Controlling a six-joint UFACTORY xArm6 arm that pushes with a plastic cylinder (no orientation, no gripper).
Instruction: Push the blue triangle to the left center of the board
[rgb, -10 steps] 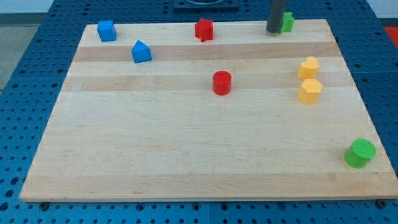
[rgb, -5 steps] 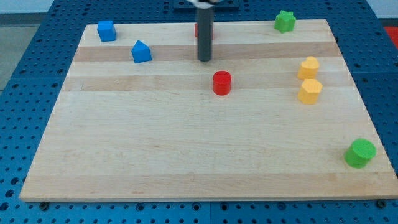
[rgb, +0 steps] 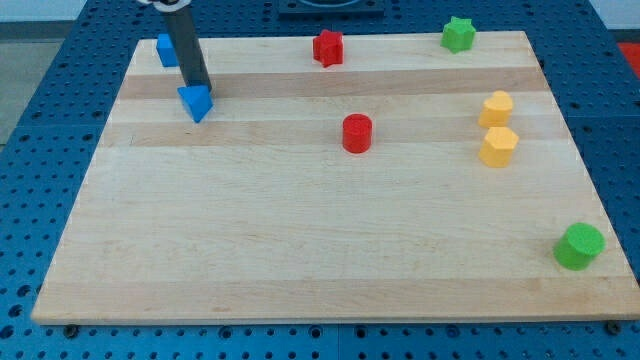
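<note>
At the far left, my tip (rgb: 198, 86) touches the far edge of the blue triangle (rgb: 197, 103); the rod carries no pincer. Pushing is under way. Next, I judge, it drives the block nearer, toward left centre, well clear of the red cylinder (rgb: 357, 133).

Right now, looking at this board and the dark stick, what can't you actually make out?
- Blue cube, camera view: my rod covers its right side.
- Blue triangle: my tip sits at its upper edge; whether they touch is unclear, and the block hides the rod's tip.
- Rod's upper part: cut off by the view's top.
- Dark object above the board: cropped by the view's top, unidentifiable.
</note>
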